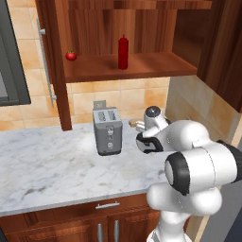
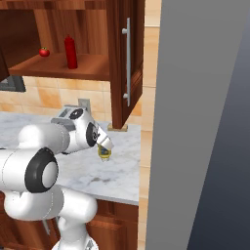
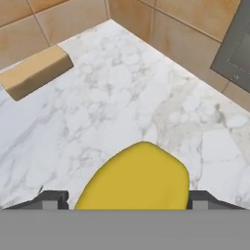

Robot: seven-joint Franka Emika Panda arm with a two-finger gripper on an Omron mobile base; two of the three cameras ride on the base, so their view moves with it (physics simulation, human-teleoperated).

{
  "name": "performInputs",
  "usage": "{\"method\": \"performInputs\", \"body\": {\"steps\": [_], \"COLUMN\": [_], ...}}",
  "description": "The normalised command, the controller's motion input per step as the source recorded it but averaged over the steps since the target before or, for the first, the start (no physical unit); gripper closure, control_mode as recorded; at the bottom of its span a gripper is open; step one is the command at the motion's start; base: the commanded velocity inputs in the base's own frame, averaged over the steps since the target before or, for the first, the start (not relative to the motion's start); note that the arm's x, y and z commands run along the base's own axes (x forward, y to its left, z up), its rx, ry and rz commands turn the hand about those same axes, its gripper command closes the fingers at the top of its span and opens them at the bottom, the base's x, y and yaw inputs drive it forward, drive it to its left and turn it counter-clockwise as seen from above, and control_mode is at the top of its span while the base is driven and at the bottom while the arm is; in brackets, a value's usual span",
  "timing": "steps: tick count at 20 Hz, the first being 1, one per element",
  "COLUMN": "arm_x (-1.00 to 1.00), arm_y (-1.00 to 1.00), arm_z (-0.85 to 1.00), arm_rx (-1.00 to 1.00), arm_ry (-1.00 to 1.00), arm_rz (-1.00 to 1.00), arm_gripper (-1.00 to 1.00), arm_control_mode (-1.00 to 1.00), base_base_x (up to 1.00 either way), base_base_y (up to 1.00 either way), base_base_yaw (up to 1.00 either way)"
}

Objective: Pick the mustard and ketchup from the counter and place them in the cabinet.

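Marble worktop [image 1: 52,165], white-grey and veined, runs over brown wooden drawers [image 1: 108,222] with metal handles, and we reach across it with a white arm toward its far right corner, where the tan tiled walls meet. Our two-finger gripper [image 3: 128,200] hangs low over that corner. In the hand view a small squat yellow squeeze bottle of mustard [image 3: 136,178] sits between the two dark fingertips [image 3: 51,199], one on either side of it. The jaws stand apart around the bottle; we cannot tell whether they press on it. In the right base view the same yellow bottle [image 2: 104,154] peeks out just under the hand, low at the worktop.

A tan rectangular block [image 3: 35,71] lies on the marble near the back wall, apart from the mustard. A grey two-slot toaster [image 1: 108,131] stands toward the back edge of the worktop, left of the hand.

Above, a dark reddish-brown wooden wall cabinet [image 1: 137,71] hangs open, its door [image 2: 128,58] with a long metal bar handle swung out. On its inner shelf a slim red ketchup bottle [image 1: 123,52] with a pointed nozzle stands upright near the middle. A small red tomato [image 1: 71,56] rests at the shelf's left end, well apart from the ketchup.
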Motion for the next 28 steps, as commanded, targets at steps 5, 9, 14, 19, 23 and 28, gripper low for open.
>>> {"method": "performInputs", "body": {"steps": [5,9,14,19,23,28], "arm_x": [0.02,-0.14,-0.44,-0.48,-0.44,-0.44], "arm_y": [0.0,0.0,0.0,0.0,0.0,0.0], "arm_z": [-0.01,0.38,0.74,0.82,0.82,0.82], "arm_rx": [0.0,0.01,0.01,0.0,0.0,-0.03], "arm_ry": [0.0,-0.07,-0.16,-0.16,-0.15,-0.15], "arm_rz": [0.0,0.01,0.09,0.19,0.25,0.25], "arm_gripper": [1.0,1.0,1.0,1.0,1.0,1.0], "arm_control_mode": [-1.0,-1.0,-1.0,-1.0,-1.0,-1.0], "base_base_x": [0.0,0.0,0.0,0.0,0.0,0.0], "base_base_y": [0.0,0.0,0.0,0.0,0.0,0.0], "base_base_yaw": [0.0,0.0,0.0,0.0,0.0,0.0]}}
